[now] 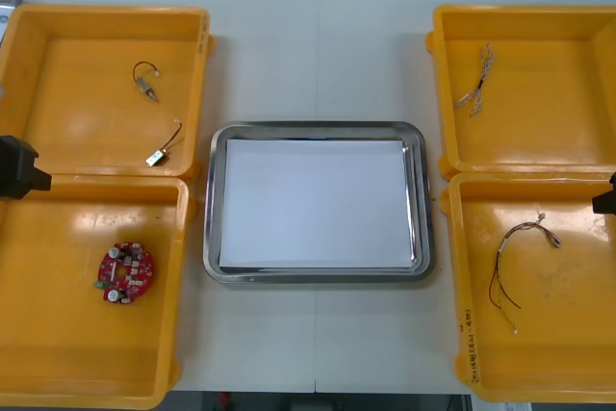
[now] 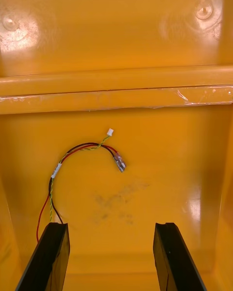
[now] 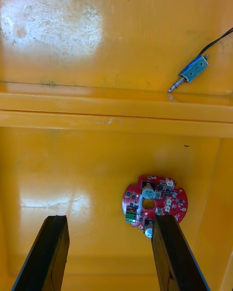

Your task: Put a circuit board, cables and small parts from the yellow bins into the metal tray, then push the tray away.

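Observation:
The metal tray point(image 1: 316, 129), white inside, lies mid-table with nothing in it. A round red circuit board point(image 1: 124, 272) rests in the near left yellow bin point(image 1: 58, 353). In the left wrist view my left gripper point(image 3: 109, 218) hangs open above that bin, the board point(image 3: 154, 203) just beyond one fingertip. A red and yellow cable point(image 1: 515, 262) lies in the near right bin point(image 1: 568, 353). My right gripper point(image 2: 111, 224) is open over it, the cable point(image 2: 82, 167) ahead of the fingers. In the front view each arm shows as a black piece at the left point(image 1: 19, 168) and right point(image 1: 606, 199) edge.
The far left bin point(image 1: 77, 132) holds two small metal parts point(image 1: 146, 79) point(image 1: 164, 148), each on a short wire; both parts lie within the bin walls. A twisted blue and white cable point(image 1: 476, 84) lies in the far right bin point(image 1: 558, 132). Bare table surrounds the tray.

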Action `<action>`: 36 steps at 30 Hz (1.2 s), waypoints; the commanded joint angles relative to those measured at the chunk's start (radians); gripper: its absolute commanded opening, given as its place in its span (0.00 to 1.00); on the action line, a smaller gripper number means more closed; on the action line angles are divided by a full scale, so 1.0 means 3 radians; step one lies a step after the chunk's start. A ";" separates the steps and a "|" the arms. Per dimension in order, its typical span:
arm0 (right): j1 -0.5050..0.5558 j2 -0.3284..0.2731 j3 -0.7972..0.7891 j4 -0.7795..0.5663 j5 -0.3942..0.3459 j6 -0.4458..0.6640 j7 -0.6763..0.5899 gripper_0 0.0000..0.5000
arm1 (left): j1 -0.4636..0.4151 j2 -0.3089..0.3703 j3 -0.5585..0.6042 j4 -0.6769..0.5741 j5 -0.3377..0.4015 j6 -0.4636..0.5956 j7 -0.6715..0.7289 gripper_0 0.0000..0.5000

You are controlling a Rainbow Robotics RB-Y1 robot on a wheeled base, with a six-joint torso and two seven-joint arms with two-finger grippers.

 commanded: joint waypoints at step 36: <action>0.0055 0.0030 0.0036 -0.0099 -0.0027 0.0010 -0.0106 1.00 | 0.0006 0.0033 0.0096 -0.0102 0.0025 0.0021 -0.0219 1.00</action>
